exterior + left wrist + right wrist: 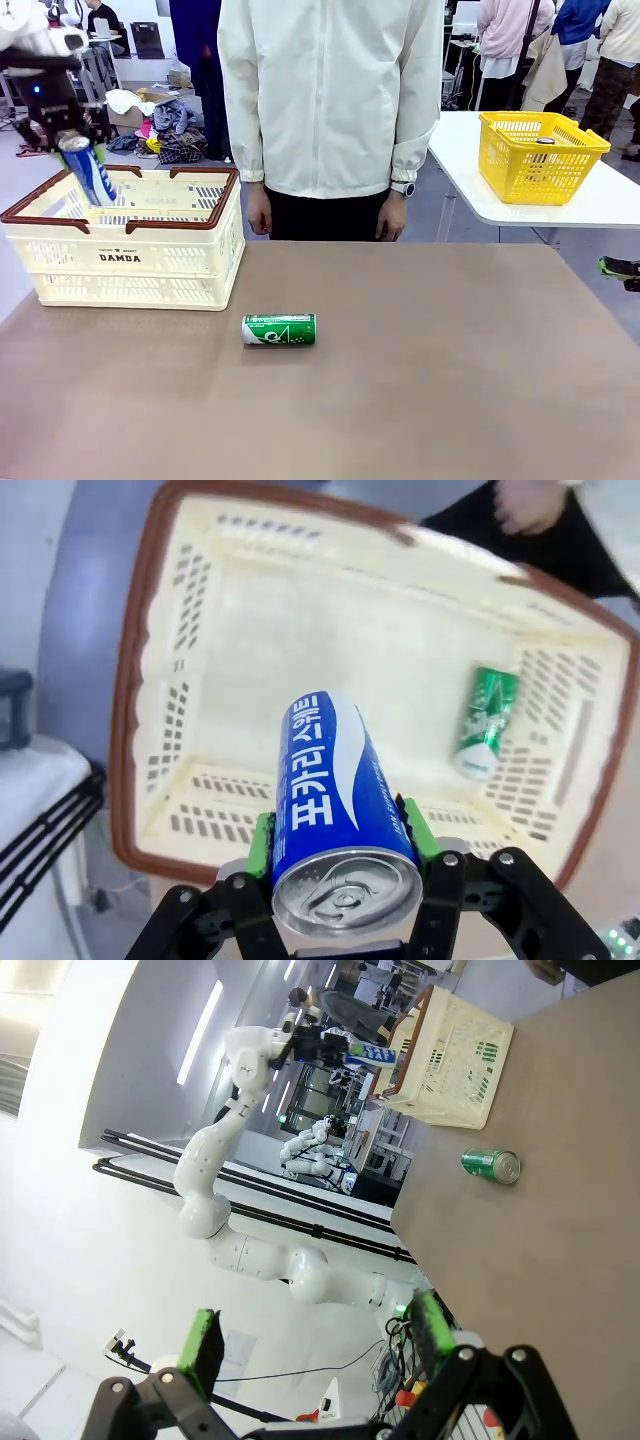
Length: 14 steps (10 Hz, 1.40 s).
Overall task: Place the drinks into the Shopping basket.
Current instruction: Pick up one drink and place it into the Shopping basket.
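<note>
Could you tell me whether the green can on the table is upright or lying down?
Lying on its side: the green can rests lengthwise on the table, just in front of the Shopping basket, not inside it.

The brown tabletop (450, 380) carries the Shopping basket (130, 285), standing upright at its far left corner. A green can (279, 329) lies on its side left of centre, near the basket but apart from it.
</note>
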Motion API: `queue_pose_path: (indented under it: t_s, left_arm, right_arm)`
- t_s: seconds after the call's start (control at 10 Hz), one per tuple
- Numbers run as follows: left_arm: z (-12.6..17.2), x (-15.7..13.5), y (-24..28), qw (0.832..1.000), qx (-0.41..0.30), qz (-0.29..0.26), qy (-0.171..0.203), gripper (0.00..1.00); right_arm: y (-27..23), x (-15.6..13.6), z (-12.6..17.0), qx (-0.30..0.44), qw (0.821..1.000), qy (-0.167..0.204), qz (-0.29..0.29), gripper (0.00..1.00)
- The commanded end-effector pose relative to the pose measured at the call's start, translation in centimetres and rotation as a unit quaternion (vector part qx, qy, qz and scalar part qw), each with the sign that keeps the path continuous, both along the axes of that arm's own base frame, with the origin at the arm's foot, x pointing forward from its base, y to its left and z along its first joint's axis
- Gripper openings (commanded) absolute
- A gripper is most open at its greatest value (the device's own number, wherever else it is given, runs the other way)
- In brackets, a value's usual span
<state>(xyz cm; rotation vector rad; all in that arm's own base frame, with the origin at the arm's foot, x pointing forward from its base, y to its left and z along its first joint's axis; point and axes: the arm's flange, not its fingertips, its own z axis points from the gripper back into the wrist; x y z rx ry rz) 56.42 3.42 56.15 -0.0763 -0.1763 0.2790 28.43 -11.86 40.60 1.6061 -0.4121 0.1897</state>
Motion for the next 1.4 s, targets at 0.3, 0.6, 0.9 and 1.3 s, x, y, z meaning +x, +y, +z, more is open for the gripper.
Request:
queue_pose_path:
  t_s: [0.3, 0.6, 0.9, 1.3]
  left_arm:
    - [-5.9, 2.0, 0.6, 0.996, -0.025, 0.035, 0.072, 0.00]
    - [-9.3, 1.3, -0.1, 0.995, 0.001, 0.027, 0.092, 0.00]
    - [-12.3, 1.3, -1.3, 0.994, 0.013, 0.031, 0.102, 0.00]
    - [-14.1, 1.1, -1.4, 0.993, 0.014, 0.034, 0.108, 0.00]
  right_arm:
    - [0.0, 0.1, 0.6, 0.007, 1.000, 0.004, -0.002, 1.00]
    - [0.0, 0.1, 0.6, 0.007, 1.000, 0.004, -0.002, 1.00]
    - [0.0, 0.1, 0.6, 0.007, 1.000, 0.004, -0.002, 1.00]
    - [0.0, 0.1, 0.6, 0.007, 1.000, 0.004, -0.002, 1.00]
